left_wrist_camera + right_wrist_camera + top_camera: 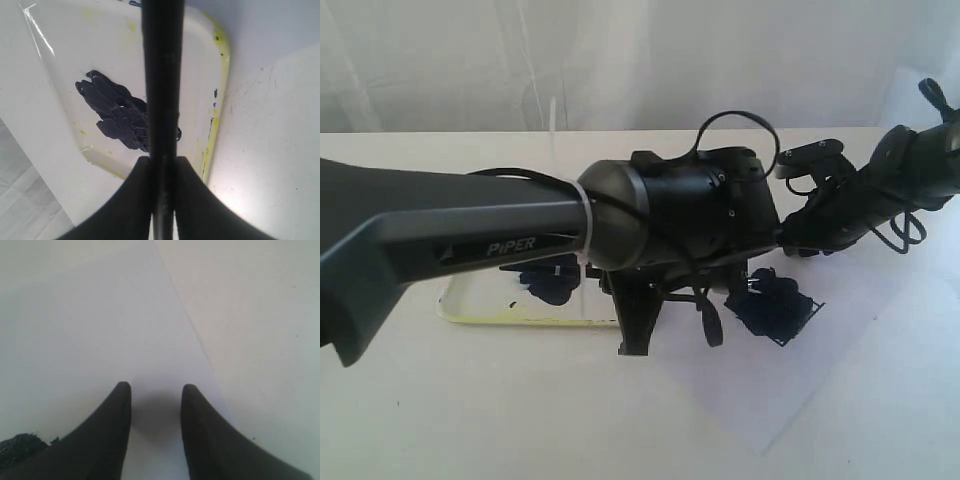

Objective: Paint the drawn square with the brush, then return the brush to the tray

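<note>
The whitish tray (pixel 218 75) has a yellow-stained rim and a dark paint blotch (pixel 117 112) on its floor. In the exterior view the tray (pixel 470 303) lies at the left, half hidden by my left arm. My left gripper (pixel 162 167) is shut on the brush (pixel 162 75), whose black handle runs out over the tray; its tip is out of view. The drawn square (pixel 775 310) is smeared dark on the paper, right of the left gripper (pixel 640 325). My right gripper (pixel 156 389) hangs open and empty over white paper, with the square's dark edge (pixel 17 446) beside it.
A white paper sheet (pixel 790 390) lies tilted on the white table (pixel 470 410), and its edge runs diagonally in the right wrist view, with the paper (pixel 100 315) on one side. My right arm (pixel 890 185) reaches in from the right, above the square. A white curtain hangs behind.
</note>
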`<state>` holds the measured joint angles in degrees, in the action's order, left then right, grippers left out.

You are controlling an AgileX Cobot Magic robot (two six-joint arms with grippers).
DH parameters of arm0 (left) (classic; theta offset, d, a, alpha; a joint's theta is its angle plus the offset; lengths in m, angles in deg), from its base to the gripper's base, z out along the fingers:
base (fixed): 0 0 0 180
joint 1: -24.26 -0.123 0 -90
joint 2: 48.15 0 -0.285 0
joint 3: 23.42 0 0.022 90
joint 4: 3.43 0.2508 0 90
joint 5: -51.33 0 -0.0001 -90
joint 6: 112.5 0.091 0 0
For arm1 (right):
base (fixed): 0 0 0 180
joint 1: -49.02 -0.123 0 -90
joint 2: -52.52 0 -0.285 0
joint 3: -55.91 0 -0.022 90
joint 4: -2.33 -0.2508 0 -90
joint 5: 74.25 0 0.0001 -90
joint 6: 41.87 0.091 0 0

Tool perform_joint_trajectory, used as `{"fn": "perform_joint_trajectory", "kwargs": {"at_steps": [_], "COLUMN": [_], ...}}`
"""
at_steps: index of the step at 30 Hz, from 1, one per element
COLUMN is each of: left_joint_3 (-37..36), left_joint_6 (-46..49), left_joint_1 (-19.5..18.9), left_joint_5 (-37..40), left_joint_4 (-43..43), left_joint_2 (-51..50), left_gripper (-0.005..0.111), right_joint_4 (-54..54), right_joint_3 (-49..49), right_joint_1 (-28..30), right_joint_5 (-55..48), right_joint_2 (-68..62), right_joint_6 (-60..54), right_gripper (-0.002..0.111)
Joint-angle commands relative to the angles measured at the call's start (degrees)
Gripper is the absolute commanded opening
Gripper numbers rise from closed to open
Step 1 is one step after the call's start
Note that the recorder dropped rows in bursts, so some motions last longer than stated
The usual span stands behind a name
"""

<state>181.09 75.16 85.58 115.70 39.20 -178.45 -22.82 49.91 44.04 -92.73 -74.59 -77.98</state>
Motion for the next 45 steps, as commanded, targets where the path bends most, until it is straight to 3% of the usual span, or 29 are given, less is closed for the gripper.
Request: {"fn": "perform_joint_trajectory", "kwargs": {"at_steps": [1, 10, 20, 25, 30, 37, 42, 45], "left_joint_3": [-0.3, -0.3, -0.5, -0.5, -2.2, -13.3, -14.5, -14.5], "left_joint_6": [0.0, 0.0, 2.7, 5.5, 8.3, 16.7, 19.0, 19.2], "left_joint_1": [0.4, 0.4, -3.9, -7.3, -13.2, -27.0, -36.2, -39.4], "left_joint_5": [5.6, 5.6, 5.6, 5.6, 5.6, 5.6, 2.7, 0.6], "left_joint_4": [-1.0, -1.4, -7.5, -9.7, -16.2, -17.3, -25.5, -26.7], "left_joint_2": [1.2, 1.2, 2.3, 5.5, 8.9, 12.3, 12.2, 12.1], "left_gripper": [0.000, 0.000, 0.000, 0.000, 0.000, 0.000, 0.000, 0.000], "right_joint_4": [0.7, 0.6, 0.6, 0.6, 0.8, 0.4, 0.4, 0.4], "right_joint_3": [-0.4, -0.4, -0.4, -0.4, -0.4, -0.4, -0.4, -0.4], "right_joint_1": [0.3, 0.3, 0.3, 0.3, 0.3, 0.3, 0.3, 0.3], "right_joint_5": [-1.0, -0.2, -0.7, -1.4, -3.4, -5.7, -4.7, -4.8], "right_joint_2": [-0.1, 3.5, 9.4, 13.1, 15.1, 15.4, 15.3, 14.9], "right_joint_6": [-0.2, 0.4, 0.6, 6.3, 6.6, 6.6, 6.6, 6.6], "right_gripper": [0.036, 0.068, 0.069, 0.069, 0.069, 0.069, 0.069, 0.069]}}
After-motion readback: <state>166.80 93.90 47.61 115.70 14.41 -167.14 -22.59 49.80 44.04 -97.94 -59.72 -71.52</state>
